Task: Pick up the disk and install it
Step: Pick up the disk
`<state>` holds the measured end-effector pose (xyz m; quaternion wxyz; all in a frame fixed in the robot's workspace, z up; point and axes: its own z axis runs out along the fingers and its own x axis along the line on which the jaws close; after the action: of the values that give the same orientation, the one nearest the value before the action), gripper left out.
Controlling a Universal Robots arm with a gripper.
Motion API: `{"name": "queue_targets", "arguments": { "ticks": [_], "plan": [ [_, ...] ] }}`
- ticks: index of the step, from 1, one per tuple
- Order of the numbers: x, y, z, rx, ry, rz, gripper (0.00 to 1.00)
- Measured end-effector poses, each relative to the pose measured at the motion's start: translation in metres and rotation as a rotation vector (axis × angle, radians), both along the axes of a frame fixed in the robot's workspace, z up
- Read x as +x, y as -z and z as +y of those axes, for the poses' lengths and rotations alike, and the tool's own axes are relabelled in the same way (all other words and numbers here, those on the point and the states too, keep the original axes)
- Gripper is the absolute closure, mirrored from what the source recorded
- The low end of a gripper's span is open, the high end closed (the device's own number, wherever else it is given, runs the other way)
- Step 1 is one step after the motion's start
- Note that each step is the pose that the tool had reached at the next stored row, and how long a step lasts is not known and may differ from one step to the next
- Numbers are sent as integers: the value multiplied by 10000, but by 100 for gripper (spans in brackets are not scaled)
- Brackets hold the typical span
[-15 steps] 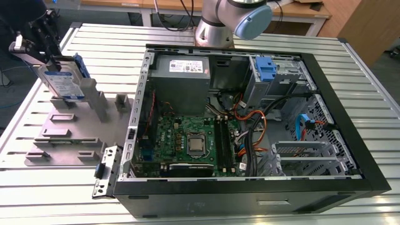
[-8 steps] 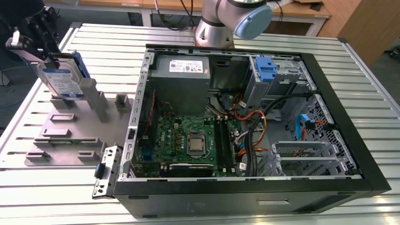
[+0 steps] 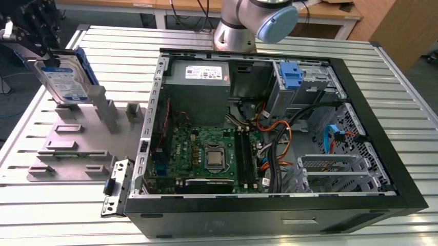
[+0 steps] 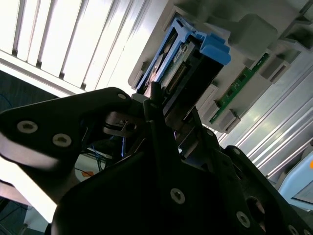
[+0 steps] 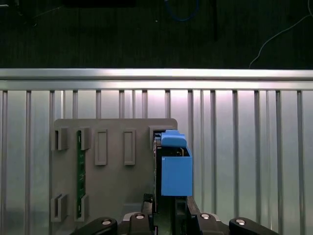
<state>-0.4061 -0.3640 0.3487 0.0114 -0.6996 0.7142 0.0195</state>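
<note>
1. The gripper (image 3: pixel 49 51) is clamped on the upper end of the disk (image 3: pixel 65 81). In the second wrist view its dark fingers (image 4: pixel 156 105) press against the drive, so the hand is narrow and holding it.
2. The disk hangs straight below the hand. Its long axis is upright and in line with the gripper's own axis, so no reach to either side separates the 2. Only 1 arm is at work here.
3. Under the hand lies the grey fixture plate (image 3: pixel 68 154), and the disk's lower end is at a slot block on it. I cannot tell whether that end is touching the block or just clear of it.
4. The open computer case (image 3: pixel 403 174) stands well apart from the hand, toward the exterior view's right. A bare blue bracket (image 3: pixel 291 77) sits on the metal drive cage at the case's far side, apart from the grey power supply (image 3: pixel 198 77).
5. The disk is a flat silver rectangle with a blue-and-white label on its broad face. The first wrist view looks down its blue side rail (image 5: pixel 175 171), which runs away from the fingertips.
6. A green circuit strip (image 5: pixel 80 166) stands in another slot of the plate, well to the side of the held disk.
</note>
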Motion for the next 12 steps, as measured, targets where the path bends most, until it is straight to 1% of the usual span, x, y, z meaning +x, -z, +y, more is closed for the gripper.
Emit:
{"name": "queue_targets", "arguments": {
  "ticks": [4,6,12],
  "plan": [
    [0,-4,0,0,0,0,65],
    [0,-18,0,0,0,0,65],
    [0,-22,0,0,0,1,65]
  ]
}}
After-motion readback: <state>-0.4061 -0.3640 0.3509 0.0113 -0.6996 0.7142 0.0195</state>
